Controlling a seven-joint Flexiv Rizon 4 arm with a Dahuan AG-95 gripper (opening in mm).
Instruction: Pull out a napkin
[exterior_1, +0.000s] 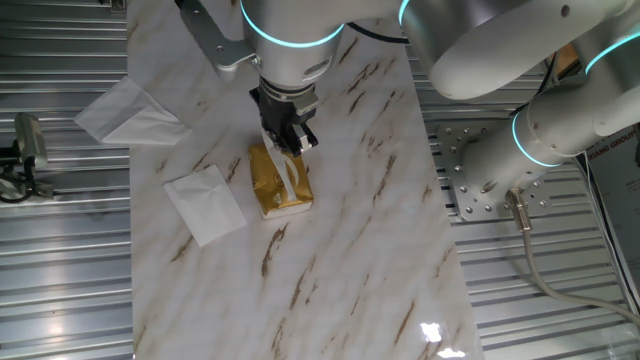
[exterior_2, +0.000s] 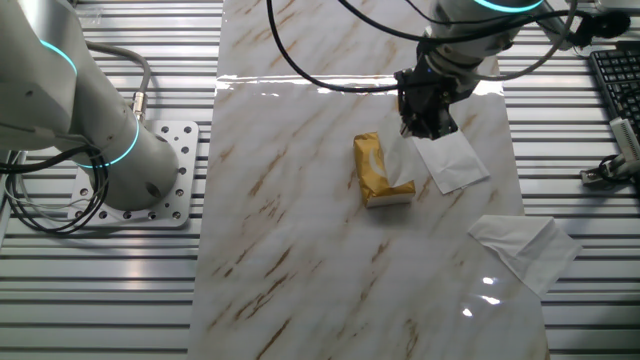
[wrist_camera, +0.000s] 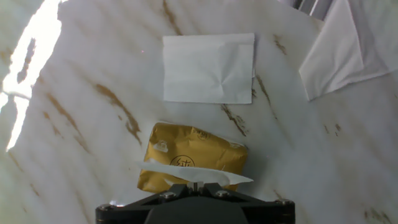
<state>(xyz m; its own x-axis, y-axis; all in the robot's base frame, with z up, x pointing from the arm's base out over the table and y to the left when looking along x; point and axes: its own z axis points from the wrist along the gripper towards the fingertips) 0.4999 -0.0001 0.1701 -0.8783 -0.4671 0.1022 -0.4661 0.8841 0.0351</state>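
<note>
My gripper (wrist_camera: 194, 184) pinches the top edge of the napkin (wrist_camera: 193, 173), a thin white sheet stretched taut, rising from the slot of the golden-yellow packet (wrist_camera: 194, 163) on the marble table (wrist_camera: 93, 124). It stays a broad, smooth sheet (exterior_1: 290, 172) between packet and fingers. Just beyond the packet lies a flat square napkin (wrist_camera: 208, 68); a larger pointed one (wrist_camera: 348, 53) sits farther off.

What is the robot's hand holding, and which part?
The gripper pinches the napkin by its top edge, the part sticking out of the golden packet.
</note>
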